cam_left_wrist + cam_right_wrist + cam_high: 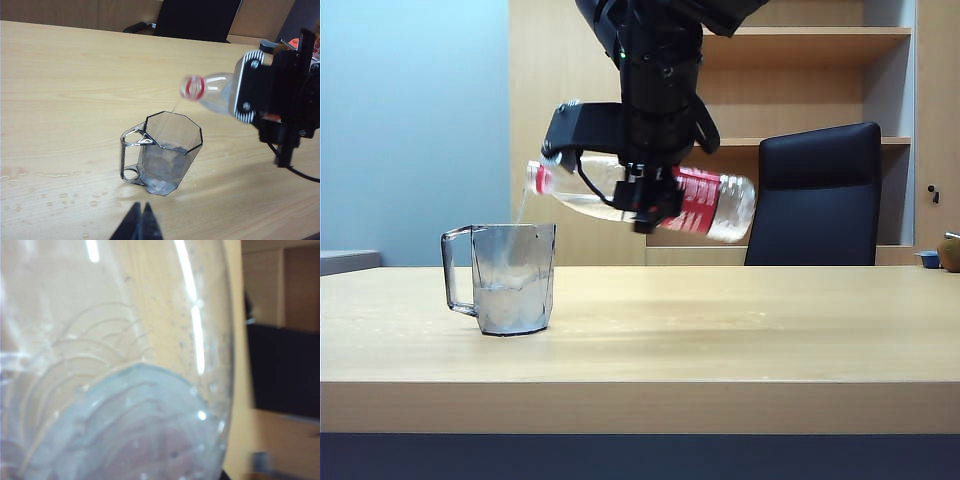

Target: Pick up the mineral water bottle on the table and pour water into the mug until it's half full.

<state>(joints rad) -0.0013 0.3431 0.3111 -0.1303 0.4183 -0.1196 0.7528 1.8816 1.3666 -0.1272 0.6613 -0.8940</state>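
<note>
The mineral water bottle (728, 206) hangs tilted nearly level above the table (720, 330), its red-ringed mouth (193, 88) over the mug. My right gripper (646, 203) is shut on the bottle's middle, next to the red label. A thin stream of water (522, 208) falls from the mouth into the smoky faceted mug (510, 276), which stands upright at the left and holds water in its lower part. In the right wrist view the clear bottle wall (125, 365) fills most of the picture. My left gripper (141, 223) is shut, empty, well above the table, out of the exterior view.
Water drops (65, 196) lie on the wood beside the mug's handle. A black chair (815, 195) stands behind the table's far edge, with wooden shelves (800, 60) behind it. Small objects (942, 256) sit at the far right.
</note>
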